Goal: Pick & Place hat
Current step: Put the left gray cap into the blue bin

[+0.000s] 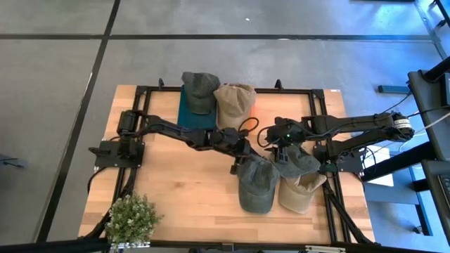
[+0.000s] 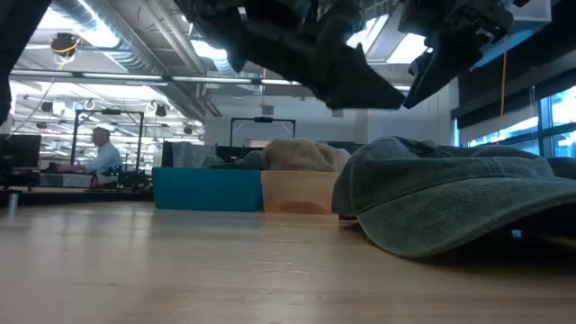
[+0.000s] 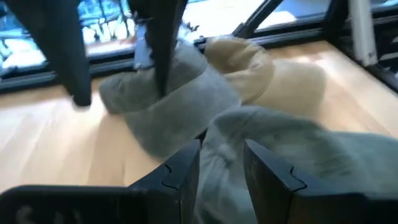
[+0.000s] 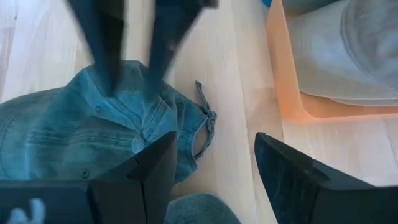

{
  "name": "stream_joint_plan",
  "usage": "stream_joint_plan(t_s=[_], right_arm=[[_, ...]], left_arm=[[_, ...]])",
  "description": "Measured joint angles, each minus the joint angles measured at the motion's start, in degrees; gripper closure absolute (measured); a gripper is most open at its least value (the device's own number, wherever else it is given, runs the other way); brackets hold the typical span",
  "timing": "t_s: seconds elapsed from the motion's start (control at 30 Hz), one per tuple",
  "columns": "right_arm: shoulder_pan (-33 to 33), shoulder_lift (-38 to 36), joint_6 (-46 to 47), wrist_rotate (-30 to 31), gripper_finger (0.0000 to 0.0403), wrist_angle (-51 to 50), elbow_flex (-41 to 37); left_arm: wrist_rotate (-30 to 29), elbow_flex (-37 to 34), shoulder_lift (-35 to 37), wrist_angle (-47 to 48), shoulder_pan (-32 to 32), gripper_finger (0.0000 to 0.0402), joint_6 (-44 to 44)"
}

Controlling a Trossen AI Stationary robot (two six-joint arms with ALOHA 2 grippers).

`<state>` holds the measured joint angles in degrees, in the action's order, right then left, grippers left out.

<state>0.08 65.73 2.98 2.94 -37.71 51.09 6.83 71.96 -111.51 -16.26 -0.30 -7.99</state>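
Wood table [image 1: 183, 190], grey floor, office beyond | green cap [image 1: 256, 184] front-right, faded denim | grey cap [image 1: 298, 161] and tan cap [image 1: 301, 193] beside it, two more on teal/orange bins [image 1: 188, 112], plant [image 1: 131, 218] | left gripper [image 1: 238, 163] slightly parted over cap, seemingly empty | right gripper [image 1: 281, 149] half open, empty.

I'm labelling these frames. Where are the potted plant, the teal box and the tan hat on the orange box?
potted plant [image 1: 131, 218], high view, leaves.
teal box [image 2: 206, 190], low view, front wall.
tan hat [image 1: 234, 102], high view, crown.
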Motion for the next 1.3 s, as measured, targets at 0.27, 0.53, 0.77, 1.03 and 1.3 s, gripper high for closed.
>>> stream_joint_plan(t_s=[0.27,0.53,0.77,1.03,1.3], right_arm=[[0.0,0.0,-0.1,0.0,0.0187,0.1,0.0],[0.0,0.0,-0.3,0.0,0.0187,0.2,0.0],[0.0,0.0,-0.4,0.0,0.0187,0.3,0.0],[0.0,0.0,-0.6,0.0,0.0187,0.3,0.0],[0.0,0.0,-0.6,0.0,0.0187,0.3,0.0]], left_arm=[[0.5,0.1,-4.6,-4.6,0.1,0.0282,3.1],[-0.7,0.1,-6.4,-3.6,0.4,0.0285,3.7],[-2.5,0.1,-7.1,0.1,0.5,0.0283,3.8],[-3.9,0.1,-7.2,3.0,0.3,0.0288,1.9],[-3.9,0.1,-7.2,2.9,0.3,0.0346,2.7]])
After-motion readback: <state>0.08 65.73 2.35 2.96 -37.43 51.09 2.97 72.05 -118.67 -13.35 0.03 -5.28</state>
